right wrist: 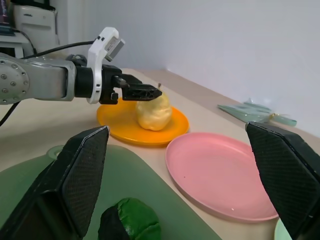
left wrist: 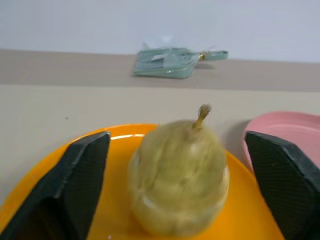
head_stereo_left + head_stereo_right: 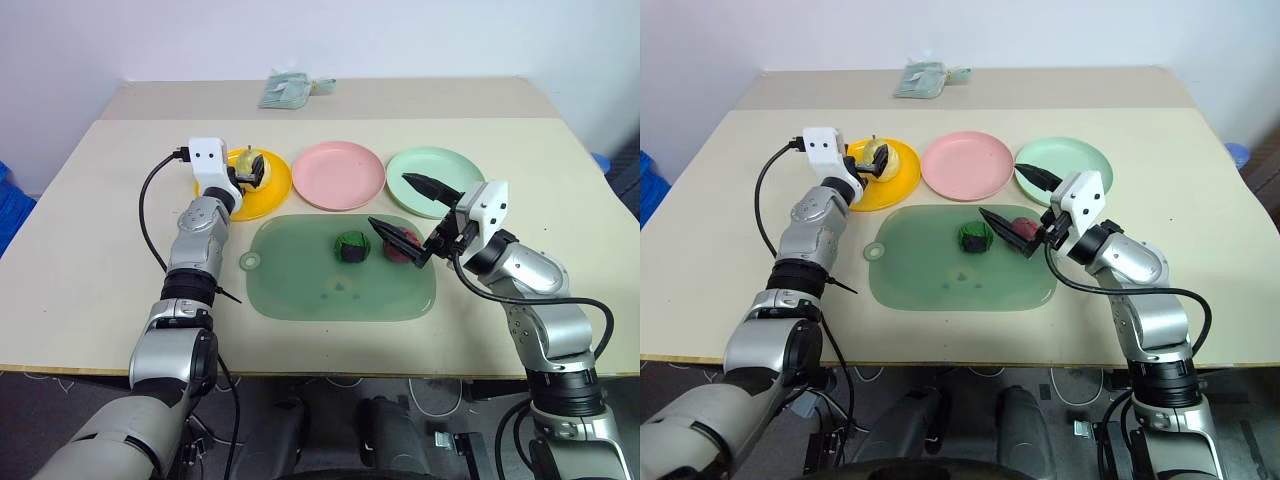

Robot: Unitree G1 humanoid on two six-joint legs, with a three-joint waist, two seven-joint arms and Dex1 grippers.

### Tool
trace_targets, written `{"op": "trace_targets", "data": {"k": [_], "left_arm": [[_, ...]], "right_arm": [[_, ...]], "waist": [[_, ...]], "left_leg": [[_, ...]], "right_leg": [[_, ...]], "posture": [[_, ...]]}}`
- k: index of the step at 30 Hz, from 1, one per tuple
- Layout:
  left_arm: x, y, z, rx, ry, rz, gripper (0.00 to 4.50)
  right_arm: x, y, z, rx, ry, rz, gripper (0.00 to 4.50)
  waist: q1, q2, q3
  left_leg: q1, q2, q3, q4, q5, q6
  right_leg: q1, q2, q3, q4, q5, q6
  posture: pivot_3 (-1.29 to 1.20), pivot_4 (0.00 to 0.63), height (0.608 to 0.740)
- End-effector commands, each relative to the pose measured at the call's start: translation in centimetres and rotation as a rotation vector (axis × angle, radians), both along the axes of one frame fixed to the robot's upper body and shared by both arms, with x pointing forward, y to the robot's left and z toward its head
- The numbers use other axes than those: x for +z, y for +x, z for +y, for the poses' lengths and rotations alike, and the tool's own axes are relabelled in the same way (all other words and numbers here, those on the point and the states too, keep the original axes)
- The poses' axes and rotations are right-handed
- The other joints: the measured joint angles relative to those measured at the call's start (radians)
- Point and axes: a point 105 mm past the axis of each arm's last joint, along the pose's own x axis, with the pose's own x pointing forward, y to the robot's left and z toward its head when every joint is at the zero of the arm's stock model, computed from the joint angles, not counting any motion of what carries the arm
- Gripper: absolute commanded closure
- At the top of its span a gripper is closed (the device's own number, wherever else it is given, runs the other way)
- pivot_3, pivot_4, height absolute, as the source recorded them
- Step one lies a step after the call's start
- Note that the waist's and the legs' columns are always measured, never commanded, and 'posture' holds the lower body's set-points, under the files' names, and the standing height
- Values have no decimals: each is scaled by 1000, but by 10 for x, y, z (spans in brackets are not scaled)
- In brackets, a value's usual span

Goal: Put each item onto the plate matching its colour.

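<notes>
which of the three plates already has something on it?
The yellow-orange plate: the pear stands on it. The pink plate and mint green plate are bare.

The right gripper (image 3: 403, 208) hides part of the dark red ball (image 3: 404, 247)

A pale table (image 3: 90, 200) holds three plates in a row at the back — a yellow plate (image 3: 272, 196), a pink plate (image 3: 339, 174) and a green plate (image 3: 437, 168). The pear (image 3: 247, 163) stands upright on the yellow plate, with the left gripper (image 3: 256, 172) around it, fingers spread. In front lies a translucent green mat (image 3: 310, 280) — the green ball (image 3: 351, 247) and the red ball (image 3: 401, 244) sit on it side by side. The right gripper (image 3: 402, 211) hovers wide open by the red ball. A pale green packet (image 3: 290, 90) lies at the far edge.
</notes>
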Motion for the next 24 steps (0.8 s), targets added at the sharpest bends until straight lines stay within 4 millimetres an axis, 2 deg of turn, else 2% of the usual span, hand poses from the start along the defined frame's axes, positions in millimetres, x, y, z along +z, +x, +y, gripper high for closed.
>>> {"op": "trace_targets", "data": {"k": [1,4,11,19,24], "left_arm": [[28,-14,-8,-91,-28,-118,36],[27,-43,-20,-272,-94,-156,36],[6,-105,-32,-640,-7,-93,36],[-23,-149,-7,-870,237,56,36],[-36,-160,1,-901,312,95,36]], "right_arm": [[6,1,4,-9,-1,-7,0],[1,5,10,-19,-9,26,0],[-15,15,25,-35,-96,122,0],[-19,14,48,54,-255,170,0],[-23,15,57,71,-317,205,0]], "waist": [[-1,0,0],[-8,0,0],[-21,1,0],[-23,2,-1],[-16,2,-1]], "left_leg": [[0,0,0,1,0,0],[0,0,0,2,0,0],[0,1,-1,4,-2,4],[1,4,0,3,-1,2],[0,4,-1,-1,-1,2]], "right_leg": [[0,0,0,0,0,0],[0,0,1,2,0,0],[0,1,1,2,2,-2],[-1,4,1,2,3,-6],[-2,4,1,0,3,-6]], "posture": [[0,150,740],[0,150,740],[0,150,740],[0,150,740],[0,150,740]]}}
